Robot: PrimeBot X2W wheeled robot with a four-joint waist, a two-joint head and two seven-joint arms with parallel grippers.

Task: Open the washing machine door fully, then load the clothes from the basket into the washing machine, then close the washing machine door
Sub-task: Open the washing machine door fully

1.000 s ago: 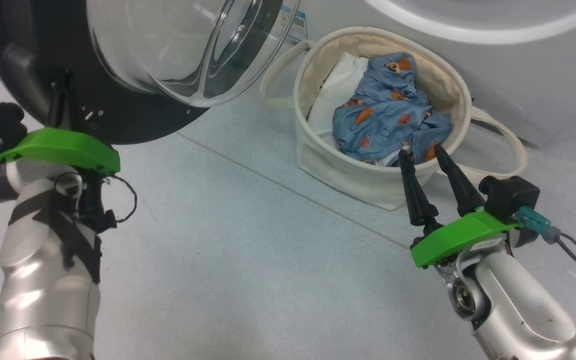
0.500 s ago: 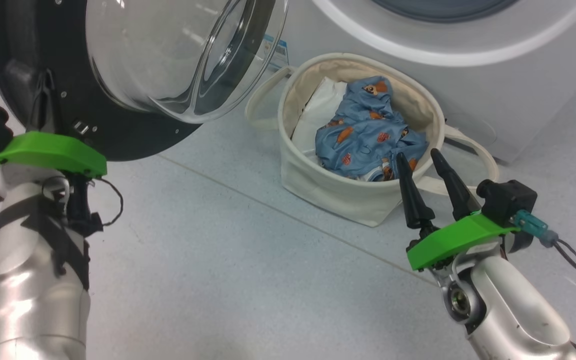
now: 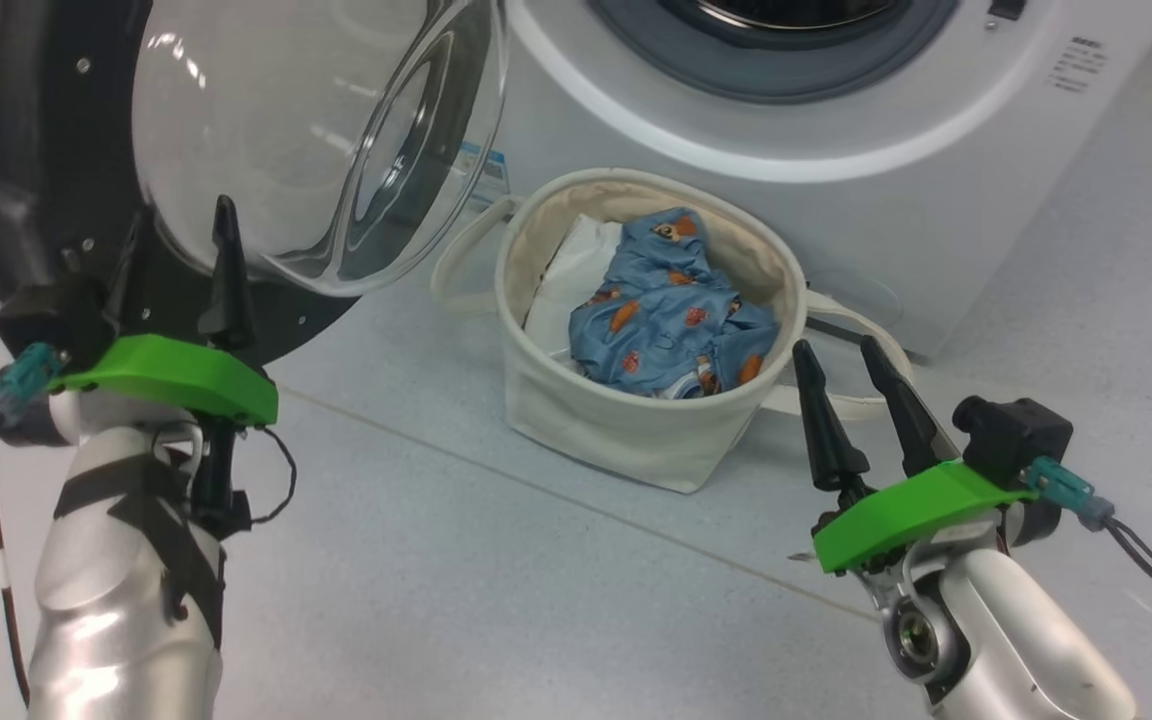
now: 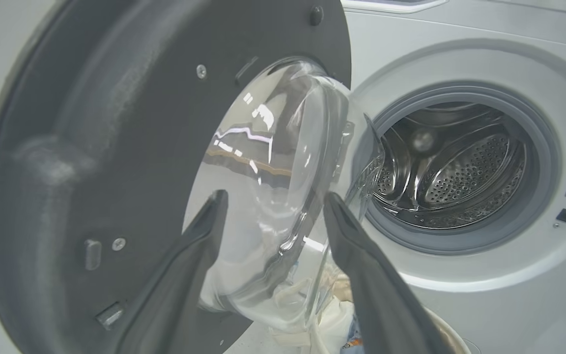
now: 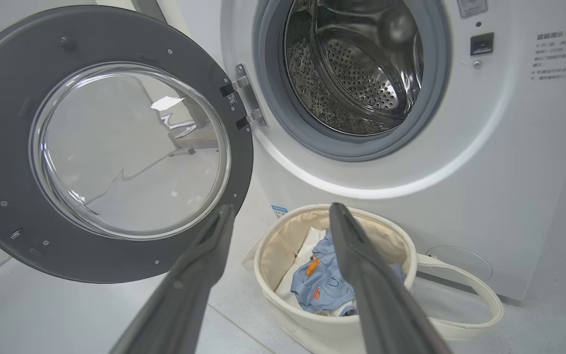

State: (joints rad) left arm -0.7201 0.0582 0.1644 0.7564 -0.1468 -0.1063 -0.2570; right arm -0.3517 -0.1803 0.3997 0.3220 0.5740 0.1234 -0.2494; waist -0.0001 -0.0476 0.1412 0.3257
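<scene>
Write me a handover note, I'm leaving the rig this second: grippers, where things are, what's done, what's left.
Left gripper: open, empty, close to the inner face of the washing machine door.
Right gripper: open, empty, hovering beside the basket.
The clothes lie in the basket, which stands before the washing machine.
Done: door stands wide open.
Left: load the clothes, close the door.

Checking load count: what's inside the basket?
A crumpled blue printed garment lies in the basket, on white cloth. Whatever sits under it is covered, so more items can't be ruled out.
</scene>
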